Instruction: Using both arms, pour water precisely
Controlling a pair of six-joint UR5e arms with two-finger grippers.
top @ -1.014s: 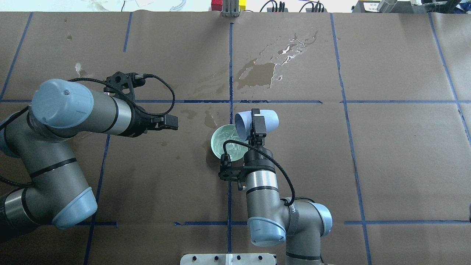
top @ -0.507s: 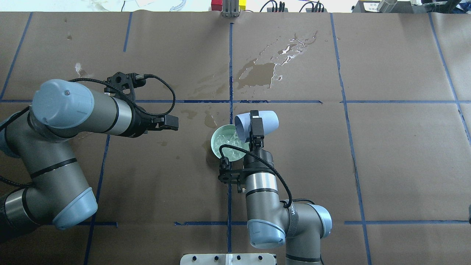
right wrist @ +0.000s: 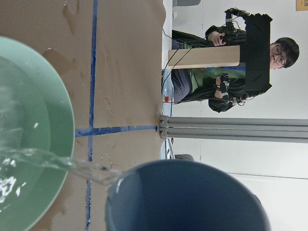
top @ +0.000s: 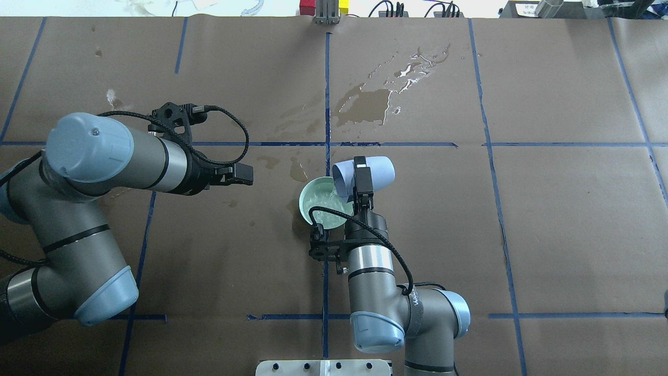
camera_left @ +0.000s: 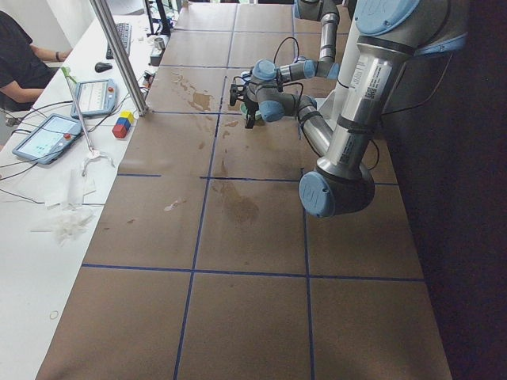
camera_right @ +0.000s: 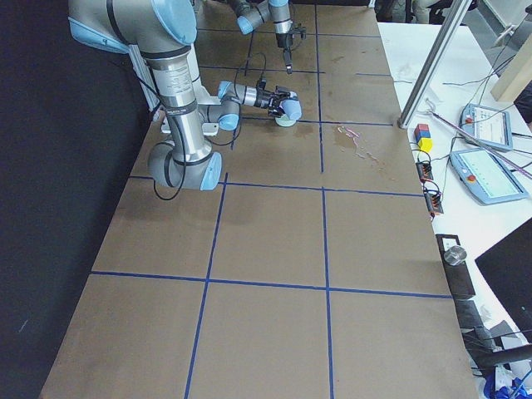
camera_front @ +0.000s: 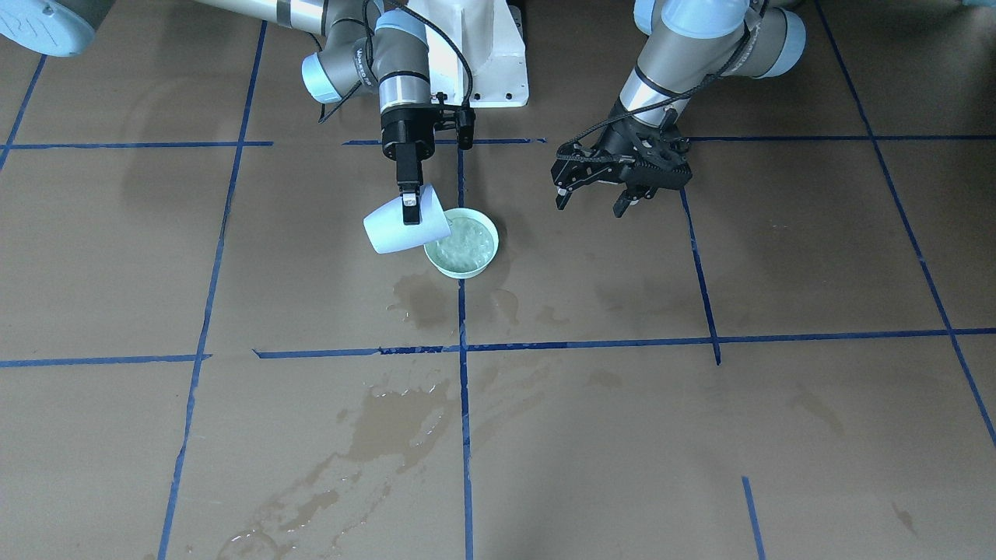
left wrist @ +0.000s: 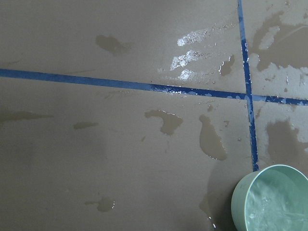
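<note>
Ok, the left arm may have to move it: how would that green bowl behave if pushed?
The green bowl holds rippled water, so a push would likely slosh some over the rim. The wet patches beside it suggest it may slide rather than tip.

1. The desk [top: 574,235] is wrapped in brown paper, and blue tape lines [top: 327,94] chop it into big squares.
2. Dark brown wet patches all over the place: a big glossy one [top: 365,104] out toward the far edge, plus smaller blobs [left wrist: 211,139] right by a tape crossing.
3. A white bolted pedestal [camera_front: 486,54] sits at the edge opposite that.
4. An aluminium post [camera_left: 119,55] stands at the far edge, with red, yellow and blue blocks [camera_left: 121,125] just beside its foot.
5. The white side desk [camera_left: 32,261] has two tablet-style screens [camera_left: 47,136], a keyboard [camera_left: 123,36], a mouse [camera_left: 104,67] and crumpled tissue [camera_left: 71,222].
6. A person in a dark top [camera_left: 20,59] sits at it.
</note>
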